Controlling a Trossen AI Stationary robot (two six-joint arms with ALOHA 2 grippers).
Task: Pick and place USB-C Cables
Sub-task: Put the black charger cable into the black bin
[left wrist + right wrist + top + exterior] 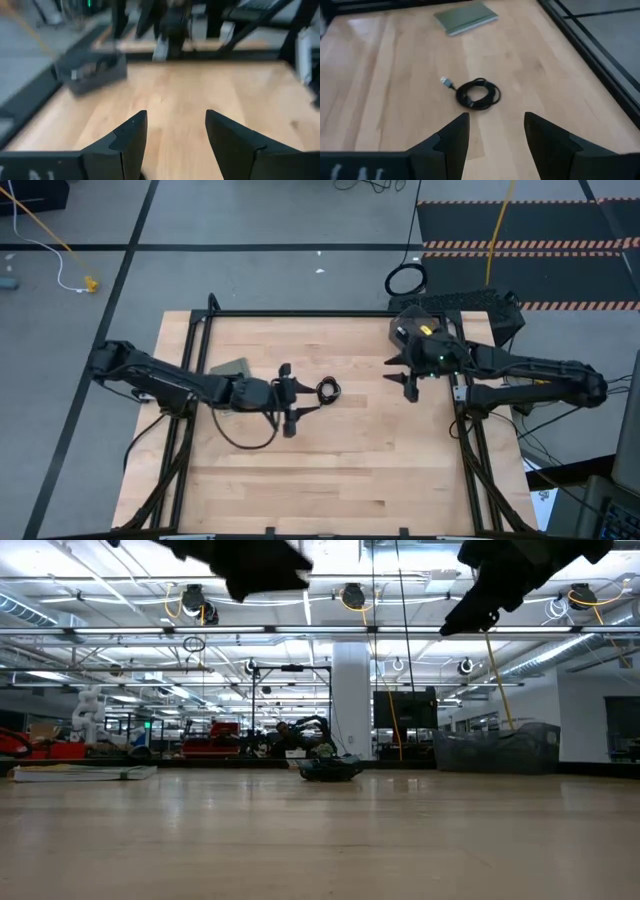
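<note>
One black USB-C cable [328, 390] lies coiled in a small bundle on the wooden table near its middle, with a silver plug sticking out [445, 81]. It also shows in the right wrist view [477, 94] and the low view [330, 768]. My left gripper [290, 398] is open and empty, raised above the table just left of the cable; its wrist view [175, 135] does not show the cable. My right gripper [405, 375] is open and empty, raised to the right of the cable and facing it [495, 135]. No other cable bundle shows.
A flat grey-green pad [232, 368] lies on the table behind my left gripper. A dark box [420, 330] stands at the far right of the table. A black ring-shaped cord loop [405, 280] and a yellow cord [500, 230] lie on the floor beyond the table.
</note>
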